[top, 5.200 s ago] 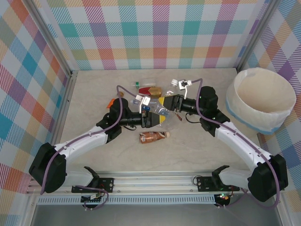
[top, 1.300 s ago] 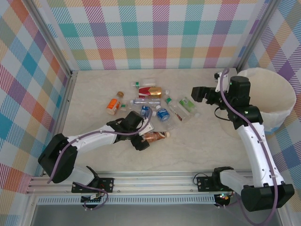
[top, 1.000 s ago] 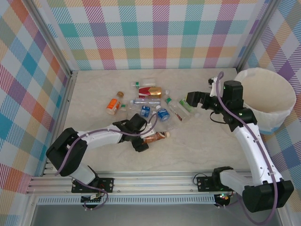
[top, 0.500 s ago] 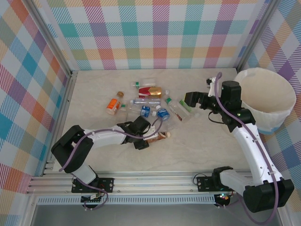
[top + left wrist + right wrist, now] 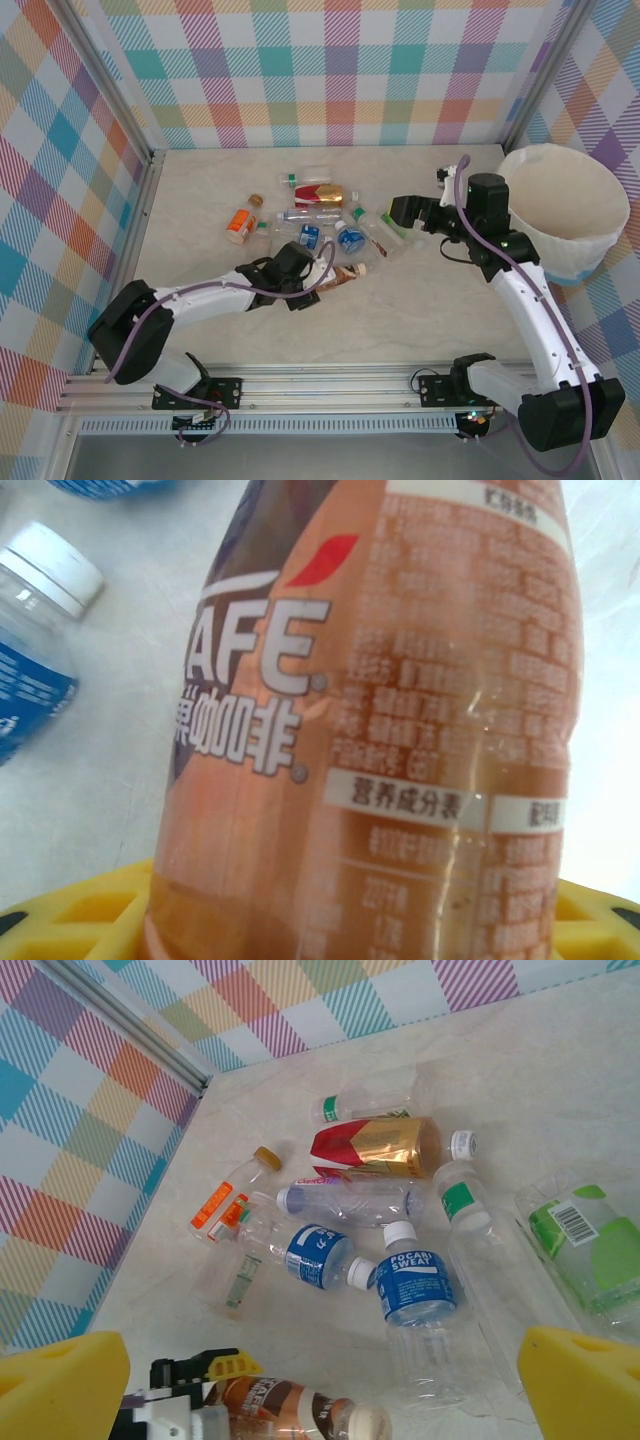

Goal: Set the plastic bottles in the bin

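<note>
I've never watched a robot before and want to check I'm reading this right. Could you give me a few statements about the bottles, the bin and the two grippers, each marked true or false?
1. The left gripper is closed on a brown bottle. True.
2. The right gripper holds a bottle. False: its jaws are wide open with nothing between them.
3. The bin stands on the left of the table. False: it stands at the far right.
4. A red and gold bottle lies in the pile. True.
5. The orange bottle stands upright. False: it lies on its side.
</note>
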